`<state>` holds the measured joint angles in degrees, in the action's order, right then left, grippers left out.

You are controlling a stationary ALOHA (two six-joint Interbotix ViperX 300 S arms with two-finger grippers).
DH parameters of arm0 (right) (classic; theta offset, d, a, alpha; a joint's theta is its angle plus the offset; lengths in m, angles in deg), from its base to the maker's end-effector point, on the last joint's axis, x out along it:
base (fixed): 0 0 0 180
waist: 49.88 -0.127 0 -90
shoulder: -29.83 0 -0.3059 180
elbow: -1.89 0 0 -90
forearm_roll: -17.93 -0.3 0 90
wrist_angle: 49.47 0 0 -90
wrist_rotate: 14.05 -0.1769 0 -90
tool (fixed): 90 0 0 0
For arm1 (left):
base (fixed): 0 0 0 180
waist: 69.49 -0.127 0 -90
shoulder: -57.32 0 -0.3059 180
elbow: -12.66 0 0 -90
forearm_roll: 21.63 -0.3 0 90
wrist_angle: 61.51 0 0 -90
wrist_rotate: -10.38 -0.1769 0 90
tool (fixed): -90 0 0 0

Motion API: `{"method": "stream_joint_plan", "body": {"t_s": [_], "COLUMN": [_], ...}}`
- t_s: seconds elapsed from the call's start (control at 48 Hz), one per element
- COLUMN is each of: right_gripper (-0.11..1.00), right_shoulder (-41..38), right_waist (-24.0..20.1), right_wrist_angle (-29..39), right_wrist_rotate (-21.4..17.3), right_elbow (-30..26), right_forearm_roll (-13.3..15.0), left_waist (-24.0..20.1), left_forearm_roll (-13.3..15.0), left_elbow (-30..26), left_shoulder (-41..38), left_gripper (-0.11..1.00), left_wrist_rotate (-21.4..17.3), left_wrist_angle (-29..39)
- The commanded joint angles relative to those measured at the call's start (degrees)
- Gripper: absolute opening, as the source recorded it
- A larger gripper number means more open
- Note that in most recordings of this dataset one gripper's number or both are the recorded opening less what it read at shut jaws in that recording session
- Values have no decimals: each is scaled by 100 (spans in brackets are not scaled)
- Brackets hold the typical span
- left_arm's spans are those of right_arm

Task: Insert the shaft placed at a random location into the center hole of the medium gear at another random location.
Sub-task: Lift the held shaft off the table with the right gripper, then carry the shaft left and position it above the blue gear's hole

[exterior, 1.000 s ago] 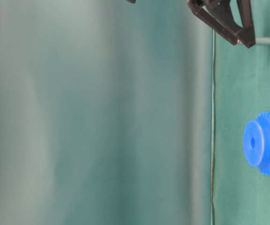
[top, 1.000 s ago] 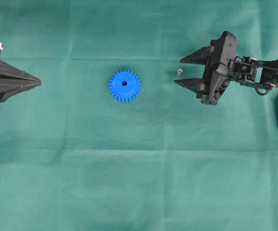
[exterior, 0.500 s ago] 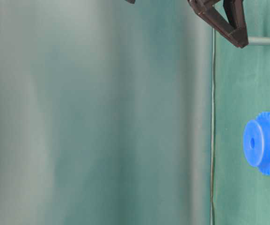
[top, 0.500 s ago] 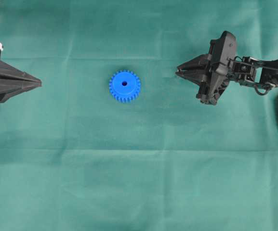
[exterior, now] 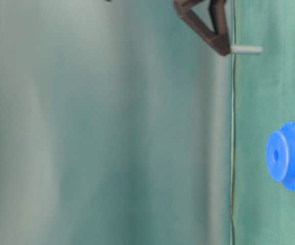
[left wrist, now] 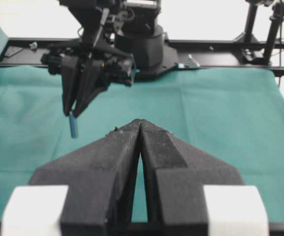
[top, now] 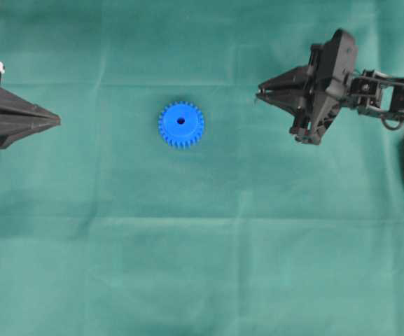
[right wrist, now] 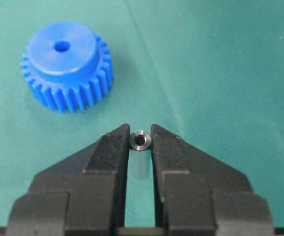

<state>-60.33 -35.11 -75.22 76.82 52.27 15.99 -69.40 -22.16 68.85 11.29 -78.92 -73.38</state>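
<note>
While the green-clothed desk [top: 187, 266] lay bare around it, the medium gear [top: 180, 124] sat flat at mid-scene, center hole [top: 180, 120] facing up to receive a pin. Off to its right, the right gripper [right wrist: 141, 142] pinched the shaft [right wrist: 141, 140] upright between its fingers [right wrist: 110, 152], seemingly ready for carrying over. At far left, the left gripper [left wrist: 140, 125] hung idle, fingers together.
</note>
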Motion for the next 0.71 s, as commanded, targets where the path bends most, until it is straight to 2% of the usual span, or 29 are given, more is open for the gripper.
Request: {"method": "stream_joint_plan", "body": {"t_s": [0.0, 0.459, 0.688], "right_gripper": [13, 13, 13], "right_shoulder": [308, 290, -88], "right_waist": [18, 9, -149], "right_wrist_angle": [246, 352, 352], "right_wrist_rotate": [97, 88, 88], "right_elbow": [-167, -229, -633], "right_forearm_roll": [9, 9, 9], "left_waist": [-9, -9, -9], "left_forearm_roll": [-9, -18, -18], "left_elbow": [-123, -132, -123], "left_shoulder": [-53, -53, -53], "left_gripper": [0, 0, 0], "left_wrist_rotate": [9, 9, 9], "left_wrist_angle": [-26, -26, -35]}}
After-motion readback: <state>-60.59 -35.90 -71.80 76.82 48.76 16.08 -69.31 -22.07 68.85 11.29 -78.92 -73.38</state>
